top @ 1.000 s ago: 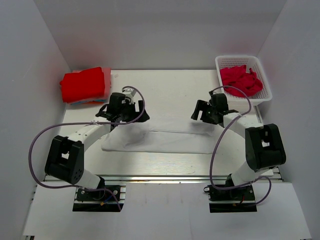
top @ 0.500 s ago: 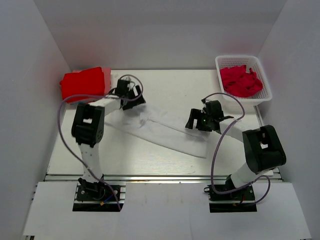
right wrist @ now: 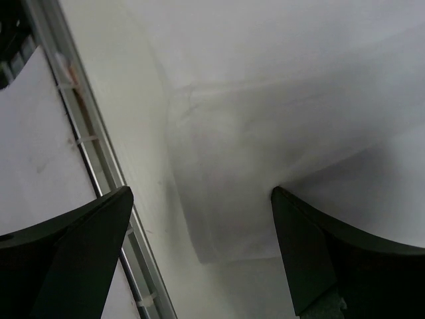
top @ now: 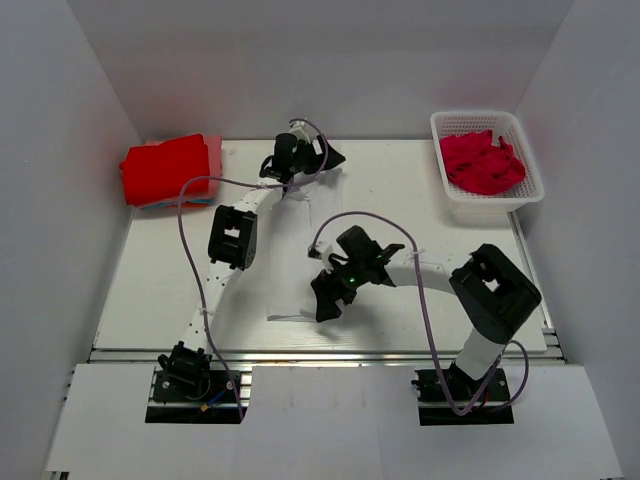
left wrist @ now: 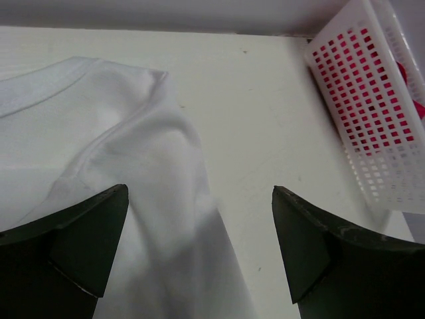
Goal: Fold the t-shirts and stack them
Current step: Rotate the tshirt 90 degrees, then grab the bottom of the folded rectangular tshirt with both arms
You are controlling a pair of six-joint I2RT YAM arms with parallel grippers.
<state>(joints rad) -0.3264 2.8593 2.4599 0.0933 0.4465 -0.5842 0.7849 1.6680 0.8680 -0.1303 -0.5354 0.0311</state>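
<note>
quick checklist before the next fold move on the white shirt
1. Left claw open, nothing held: ok
2. Right claw open, nothing held: ok
3. Thin white cloth t-shirt lying flat: not ok, creased under the left claw
4. Each claw over one end of that shirt: ok
5. Folded bright red t-shirt apart from both arms: ok
6. White plastic lattice basket emptied: not ok, crumpled crimson t-shirt inside

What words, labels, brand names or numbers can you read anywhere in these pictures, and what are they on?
None: no readable text shows in any view.
The white t-shirt, the folded red t-shirt, the pink t-shirt, the crimson t-shirt and the basket that holds it show no print, tag or sticker.
</note>
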